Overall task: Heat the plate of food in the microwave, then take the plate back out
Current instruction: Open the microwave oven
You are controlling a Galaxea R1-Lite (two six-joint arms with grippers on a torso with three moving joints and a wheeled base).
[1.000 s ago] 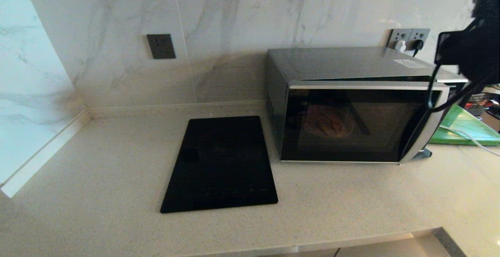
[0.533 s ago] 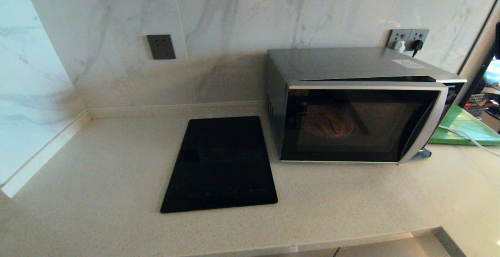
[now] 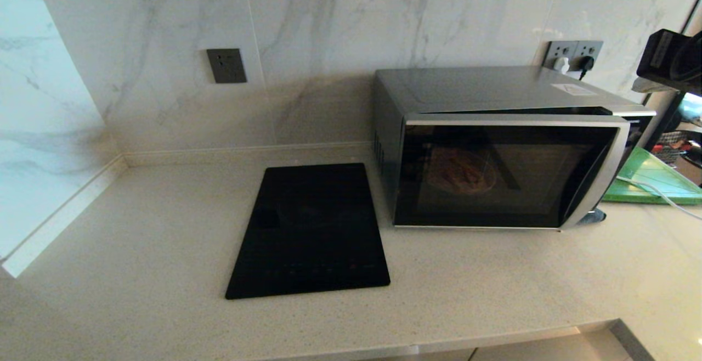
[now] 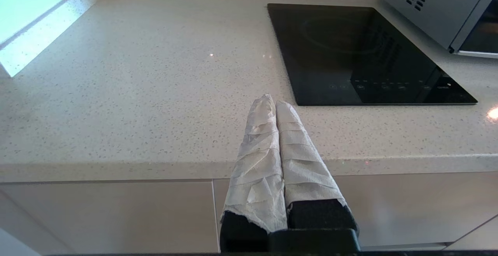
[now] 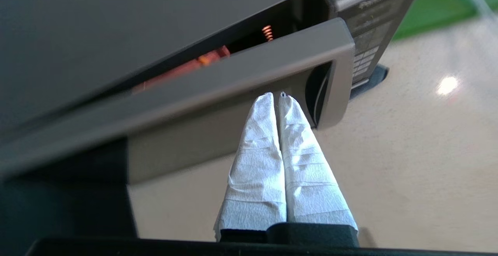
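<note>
The microwave (image 3: pixel 493 89) stands at the right of the counter, its dark glass door (image 3: pixel 548 185) a little ajar at the handle side. Through the glass the plate of food (image 3: pixel 462 172) shows dimly inside. My right arm (image 3: pixel 666 59) hangs high at the far right, above and beside the microwave. In the right wrist view my right gripper (image 5: pixel 275 95) is shut and empty, its white-wrapped fingers (image 5: pixel 256 158) pointing at the door's top edge (image 5: pixel 233 73) close to the silver handle (image 5: pixel 338 77). My left gripper (image 4: pixel 271 101) is shut and empty, parked in front of the counter's front edge.
A flat black slab (image 3: pixel 310 229) lies on the counter left of the microwave. A green board (image 3: pixel 652 177) with a white cable (image 3: pixel 658 193) over it lies to the microwave's right. Wall sockets (image 3: pixel 576 52) sit behind it. The button panel (image 5: pixel 369 34) is beside the handle.
My right arm, hanging by the door's handle side a second ago, swung out of the head view and is back, higher and further right. The door has stayed ajar.
</note>
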